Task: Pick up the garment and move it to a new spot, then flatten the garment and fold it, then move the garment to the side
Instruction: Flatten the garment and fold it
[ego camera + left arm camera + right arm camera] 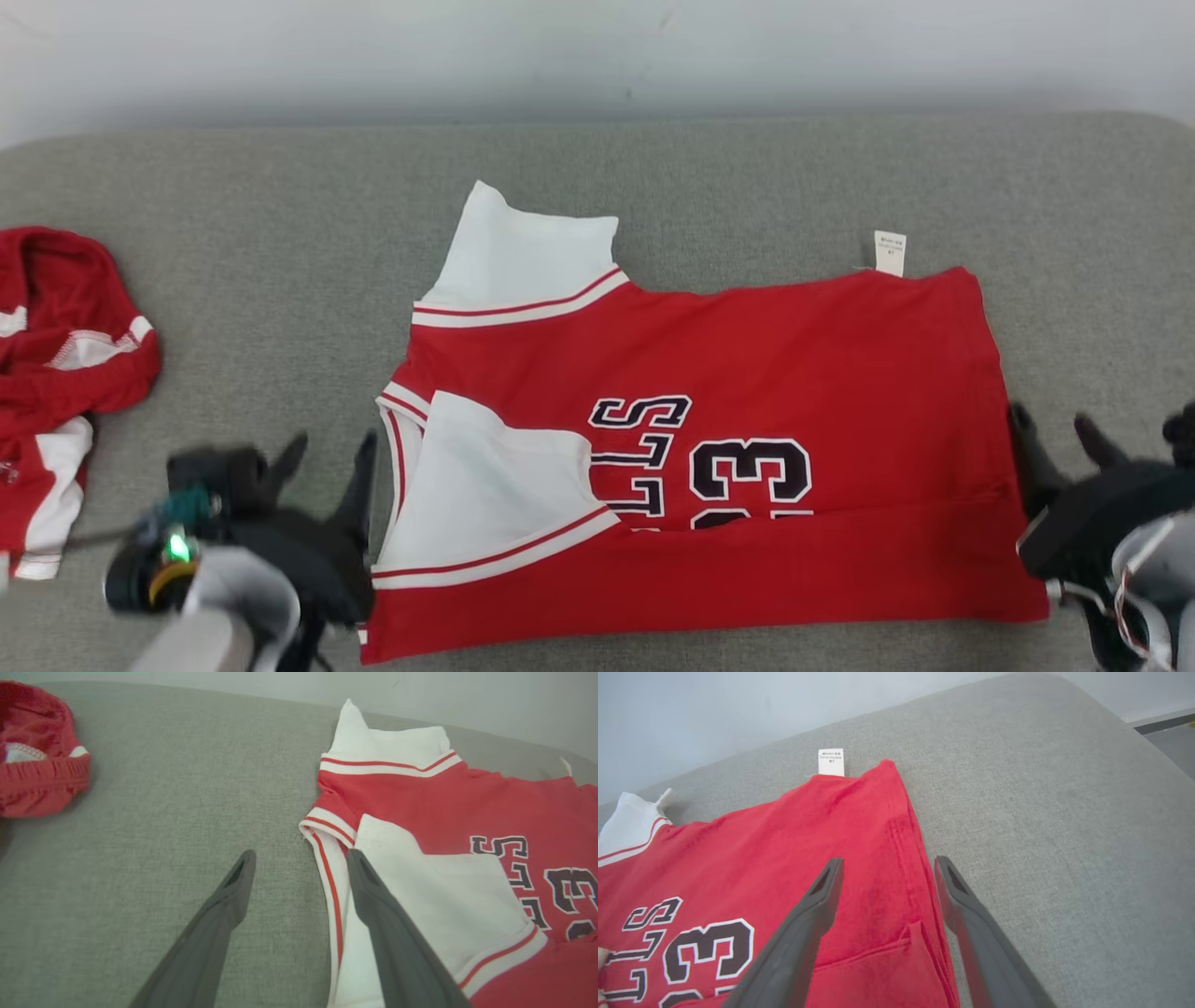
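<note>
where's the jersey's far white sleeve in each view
Head view: sleeve just left of centre, upper half, up and left of the black print.
Left wrist view: sleeve upper right of centre.
Right wrist view: sleeve at the left edge, midway up.
Shared landmark: the print.

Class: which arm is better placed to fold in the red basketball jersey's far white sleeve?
Likely left: the left gripper is open at the white sleeve end; the right gripper, at the hem.
</note>
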Robot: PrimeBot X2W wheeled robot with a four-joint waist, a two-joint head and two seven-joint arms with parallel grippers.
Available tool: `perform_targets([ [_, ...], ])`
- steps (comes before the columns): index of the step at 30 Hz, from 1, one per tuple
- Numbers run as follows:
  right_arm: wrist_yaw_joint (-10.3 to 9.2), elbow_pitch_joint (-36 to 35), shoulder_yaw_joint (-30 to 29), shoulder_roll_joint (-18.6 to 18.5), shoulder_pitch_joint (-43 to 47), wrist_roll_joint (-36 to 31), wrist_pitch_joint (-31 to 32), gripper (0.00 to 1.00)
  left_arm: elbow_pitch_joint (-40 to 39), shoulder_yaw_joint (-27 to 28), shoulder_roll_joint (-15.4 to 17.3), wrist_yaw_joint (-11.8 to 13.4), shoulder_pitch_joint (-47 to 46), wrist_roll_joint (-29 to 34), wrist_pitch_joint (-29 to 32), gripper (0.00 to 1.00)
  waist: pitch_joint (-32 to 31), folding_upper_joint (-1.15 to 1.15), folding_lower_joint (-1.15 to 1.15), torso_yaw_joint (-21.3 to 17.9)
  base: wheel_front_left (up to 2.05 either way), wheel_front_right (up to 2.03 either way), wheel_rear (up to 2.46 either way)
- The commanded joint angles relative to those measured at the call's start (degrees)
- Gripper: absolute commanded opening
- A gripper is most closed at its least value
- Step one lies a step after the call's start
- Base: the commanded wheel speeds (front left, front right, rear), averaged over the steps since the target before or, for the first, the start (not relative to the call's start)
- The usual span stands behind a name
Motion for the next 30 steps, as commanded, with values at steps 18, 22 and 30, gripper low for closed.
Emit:
perform_targets([
  [18, 0.03, 13.18, 13.63, 0.03, -25.32, -2.95, -7.31, 1.0, 22.03, -3.63, -0.8, -10.08, -35.87, 5.75, 7.64, 1.0, 16.12, 0.0, 0.0, -11.01, 0.0, 0.0, 0.0],
  [22, 0.03, 14.56, 15.2, 0.07, -24.8, -2.32, -8.68, 1.0, 25.56, -3.92, 0.25, -10.27, -39.24, 6.68, 9.02, 1.0, 16.87, 0.0, 0.0, -12.43, 0.0, 0.0, 0.0],
  [30, 0.03, 14.32, 14.95, 0.04, -23.98, -3.43, -9.46, 1.0, 29.23, -5.16, 2.14, -8.39, -43.83, 9.46, 10.75, 1.0, 17.86, 0.0, 0.0, -13.51, 0.0, 0.0, 0.0],
])
